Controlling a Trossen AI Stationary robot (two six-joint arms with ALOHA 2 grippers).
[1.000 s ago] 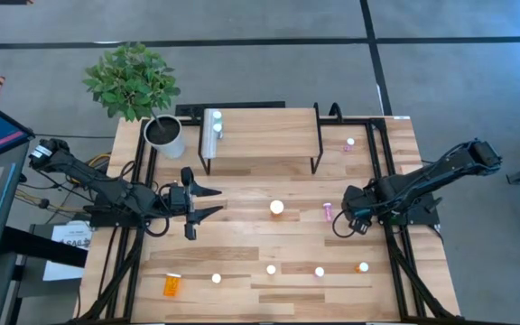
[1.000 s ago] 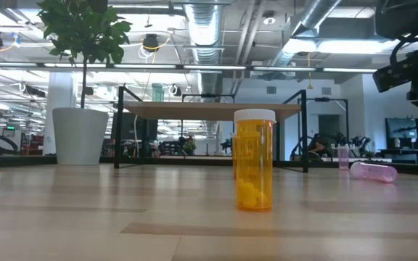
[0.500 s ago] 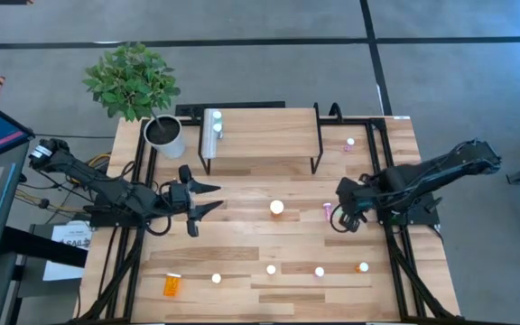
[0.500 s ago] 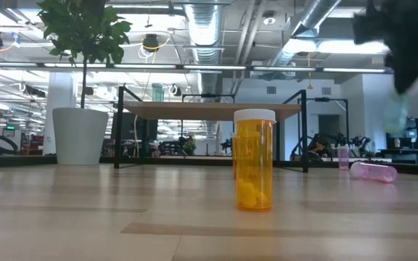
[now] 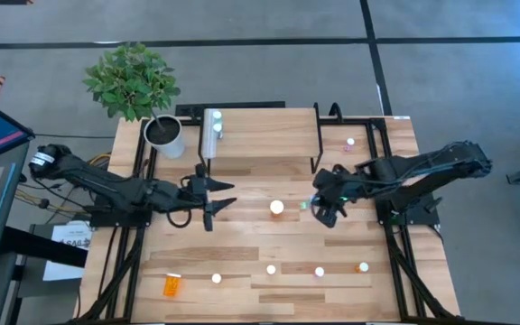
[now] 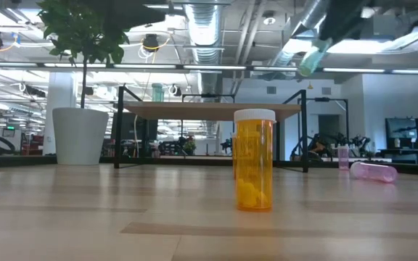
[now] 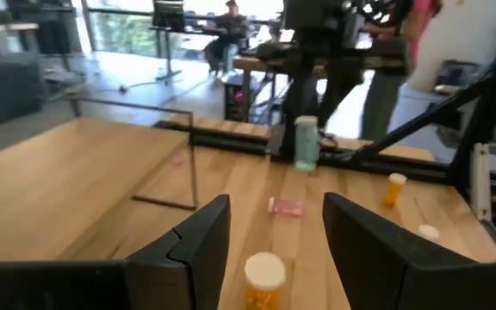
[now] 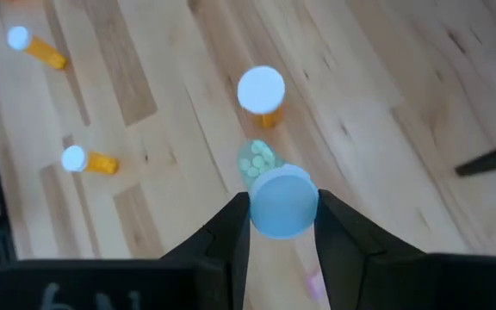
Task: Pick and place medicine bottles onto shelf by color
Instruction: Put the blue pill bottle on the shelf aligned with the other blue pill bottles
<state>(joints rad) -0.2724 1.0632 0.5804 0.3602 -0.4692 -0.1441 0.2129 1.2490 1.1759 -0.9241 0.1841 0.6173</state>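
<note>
My right gripper [image 5: 320,207] is shut on a teal bottle [image 8: 258,160] with a pale cap, in the air over the table's middle right; the low view shows that bottle [image 6: 311,57] high and tilted. An orange bottle [image 5: 277,208] stands upright just left of it. My left gripper [image 5: 227,195] hovers open, left of the orange bottle [image 7: 263,280], with nothing between its fingers. The shelf [image 5: 269,144] stands at the far middle, with white-capped bottles [image 5: 213,123] on its left end. A pink bottle [image 7: 286,207] lies on its side on the table. My right gripper pinches the teal bottle at its cap end [image 8: 274,203] between the two fingers [image 8: 234,231]. The fingers come from above, slanting down toward the table's left. The bottle is lifted clear of the table and tilted, its body pointing down past the fingertips.
A potted plant [image 5: 164,135] stands at the far left corner. A pink bottle [image 5: 350,143] stands right of the shelf. Along the near edge are an orange bottle on its side [image 5: 171,285] and several upright small bottles [image 5: 319,271]. Black frame rails [image 5: 388,181] run along both table sides.
My right gripper has risen with the teal bottle, lifting it off the table at the right, and carried it toward the table's left and the orange bottle, tipping as it went. My left gripper, still open, has moved toward the table's right, nearer the orange bottle.
</note>
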